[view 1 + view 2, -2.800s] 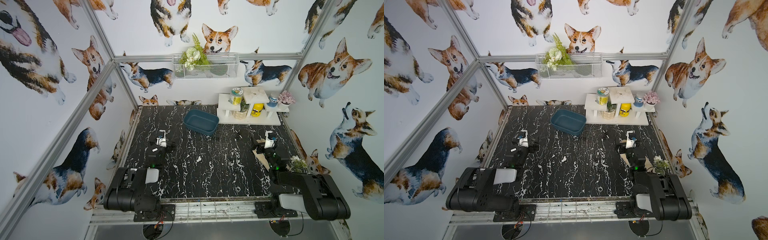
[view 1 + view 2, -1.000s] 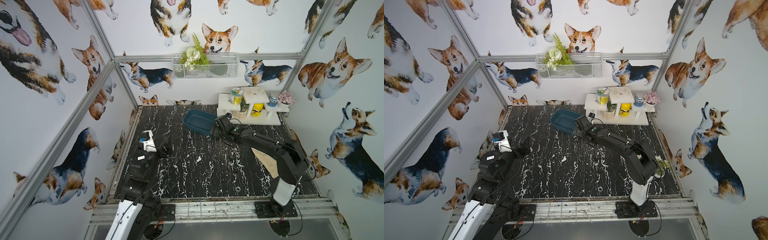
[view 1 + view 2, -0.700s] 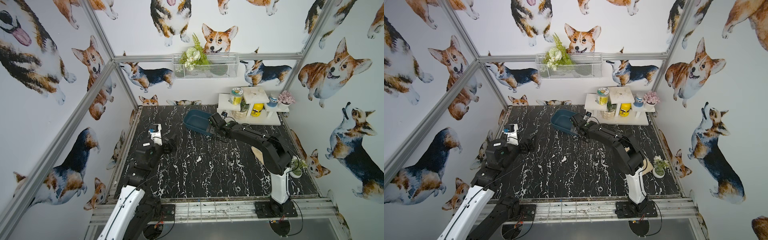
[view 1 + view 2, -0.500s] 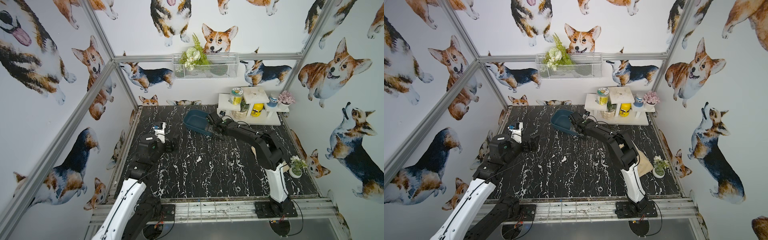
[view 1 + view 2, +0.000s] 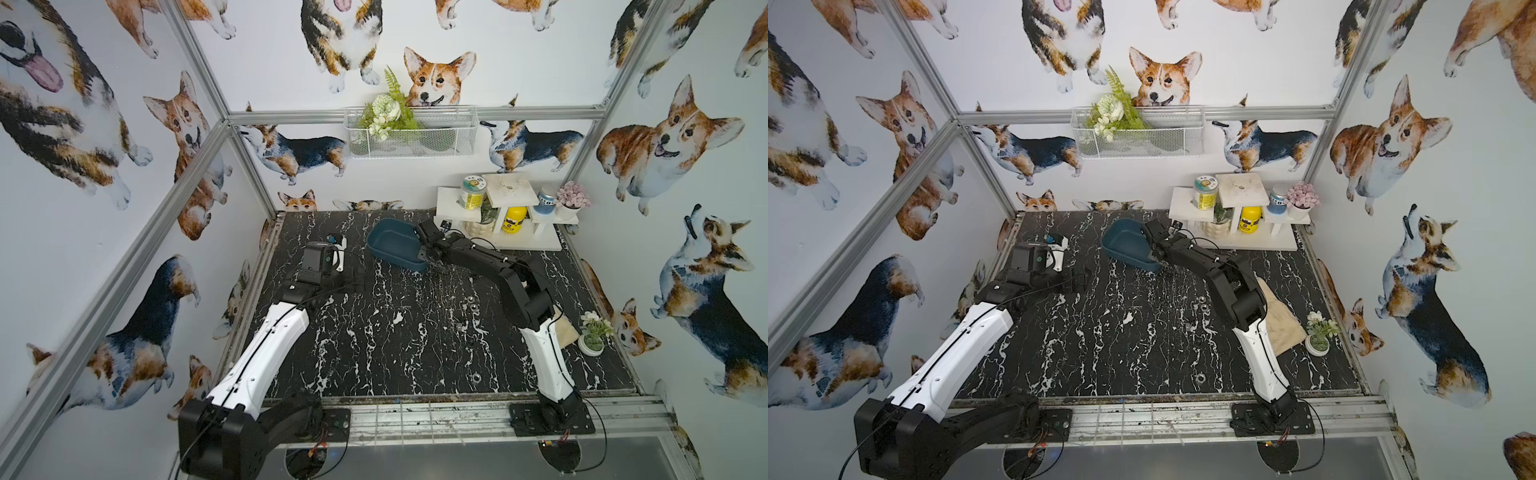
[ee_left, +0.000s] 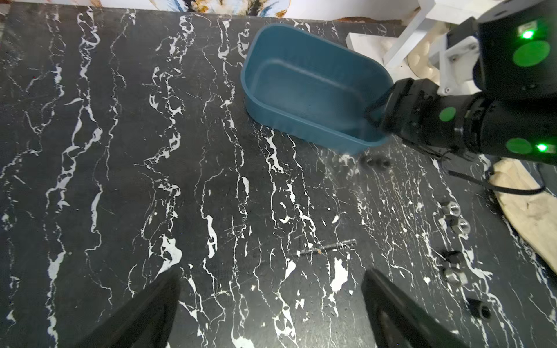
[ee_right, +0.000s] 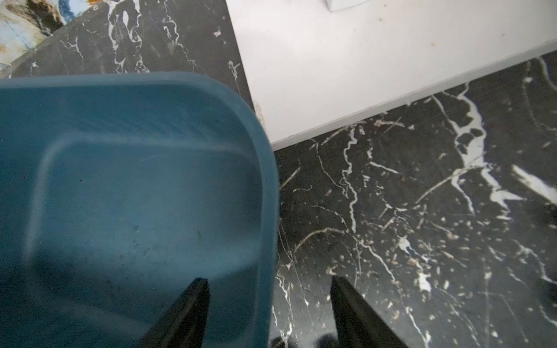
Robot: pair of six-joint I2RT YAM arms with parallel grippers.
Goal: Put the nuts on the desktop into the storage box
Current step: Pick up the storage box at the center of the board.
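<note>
At the left of a top view, the left gripper [image 5: 351,279] hovers over the black marble-look worktop [image 5: 374,353], jaws spread wide and holding nothing; right of it, toward the back, sits the teal storage box [image 5: 392,245], which looks empty in both wrist views; the right gripper [image 7: 268,313] straddles the box's right end wall, one finger inside and one outside, jaws partly apart with a gap still showing on either side of the wall, so whether it grips is unclear; further right, several nuts [image 5: 472,307] lie scattered on the worktop, silver and black, well apart from the box; judging by this, no nut is stored yet and all sorting remains; on the white shelf [image 5: 536,241] at far right stand jars and a yellow bottle [image 5: 514,219], their labels too small to read.
</note>
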